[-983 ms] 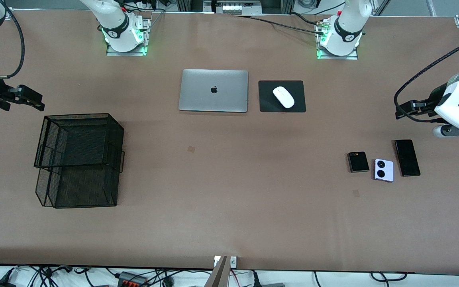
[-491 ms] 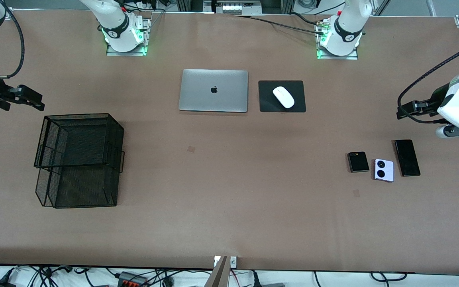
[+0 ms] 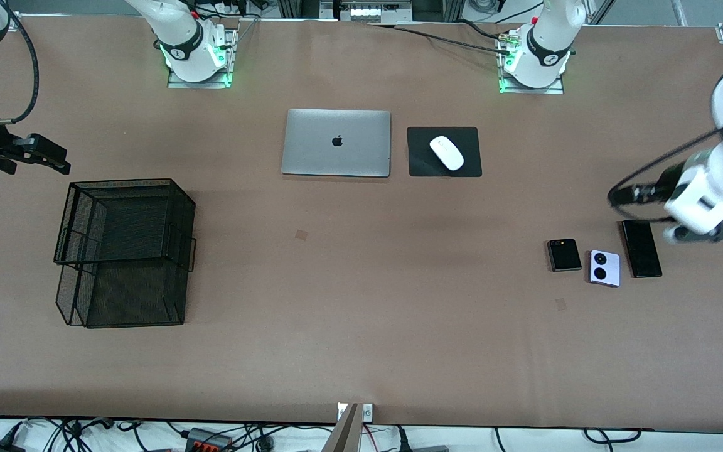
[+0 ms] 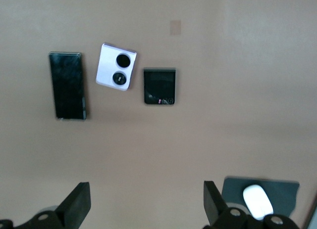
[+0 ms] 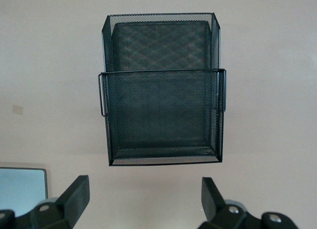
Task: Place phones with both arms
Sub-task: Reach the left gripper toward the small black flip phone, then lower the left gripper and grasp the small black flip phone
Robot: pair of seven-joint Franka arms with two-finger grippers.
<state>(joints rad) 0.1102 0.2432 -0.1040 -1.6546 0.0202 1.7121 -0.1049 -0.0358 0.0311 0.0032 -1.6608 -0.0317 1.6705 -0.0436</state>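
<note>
Three phones lie in a row toward the left arm's end of the table: a small black flip phone [image 3: 564,255] [image 4: 159,86], a lavender-white phone with two black camera circles [image 3: 605,268] [image 4: 116,67], and a long black slab phone [image 3: 641,248] [image 4: 68,85]. My left gripper [image 3: 617,196] [image 4: 145,185] hangs open over bare table beside the slab's end, with nothing between its fingers. At the right arm's end of the table, my right gripper [image 3: 54,160] [image 5: 143,182] waits open and empty over the table beside the mesh basket.
A black two-tier mesh basket [image 3: 124,251] [image 5: 163,115] stands at the right arm's end. A closed silver laptop [image 3: 336,142] [image 5: 22,189] and a white mouse [image 3: 447,152] [image 4: 257,201] on a black pad [image 3: 421,164] lie mid-table toward the bases.
The left arm has swung in from the table's end toward the phones, bringing its gripper close to the slab phone. The right arm and the phones have not moved.
</note>
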